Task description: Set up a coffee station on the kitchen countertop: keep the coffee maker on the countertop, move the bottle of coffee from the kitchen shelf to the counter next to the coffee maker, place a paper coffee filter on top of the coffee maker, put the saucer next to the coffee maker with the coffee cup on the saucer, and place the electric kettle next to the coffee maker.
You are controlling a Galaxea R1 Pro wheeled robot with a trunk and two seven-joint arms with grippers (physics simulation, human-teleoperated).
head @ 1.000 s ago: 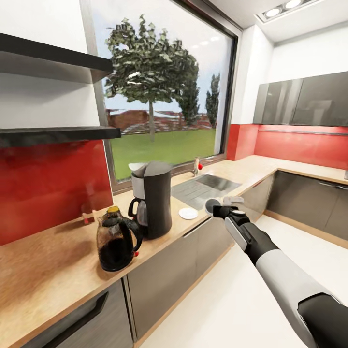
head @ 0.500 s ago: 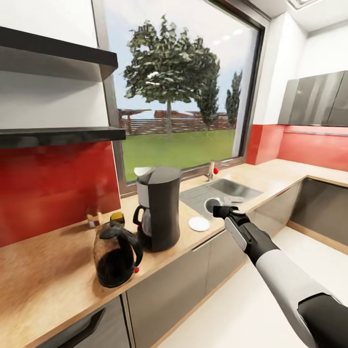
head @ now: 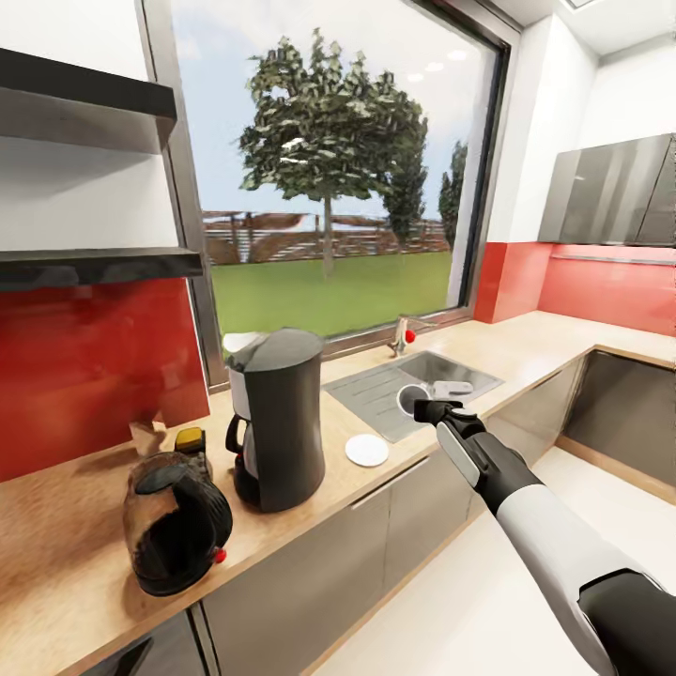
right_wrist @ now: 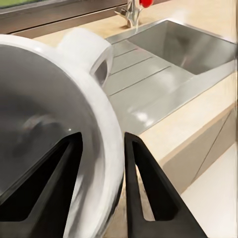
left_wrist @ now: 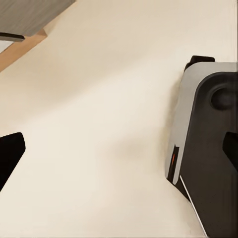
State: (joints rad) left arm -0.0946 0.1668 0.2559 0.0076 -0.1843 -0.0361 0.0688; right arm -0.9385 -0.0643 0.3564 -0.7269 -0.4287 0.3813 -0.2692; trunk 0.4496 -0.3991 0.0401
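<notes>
The black coffee maker (head: 277, 418) stands on the wooden countertop (head: 56, 554). A white paper filter (head: 238, 343) peeks out at its top rear. To its left sits the dark electric kettle (head: 174, 526), and the coffee bottle's yellow lid (head: 189, 438) shows behind the kettle. The white saucer (head: 366, 451) lies to the right of the coffee maker. My right gripper (head: 424, 407) is shut on the white coffee cup (head: 410, 398), holding it above the counter's front edge to the right of the saucer. The right wrist view shows the cup (right_wrist: 54, 124) with its rim between the fingers (right_wrist: 144, 188). My left gripper (left_wrist: 119, 151) hangs open over the floor.
A steel sink (head: 441, 371) with a drainboard and a red-handled faucet (head: 402, 333) lies just beyond the cup. Dark shelves (head: 94, 263) hang at the upper left. The counter turns a corner at the far right. The robot's base (left_wrist: 208, 148) is below the left gripper.
The whole picture has shifted, so the camera moved: the coffee maker, kettle and saucer now sit further left in view. The right gripper still holds the cup at the same spot in view.
</notes>
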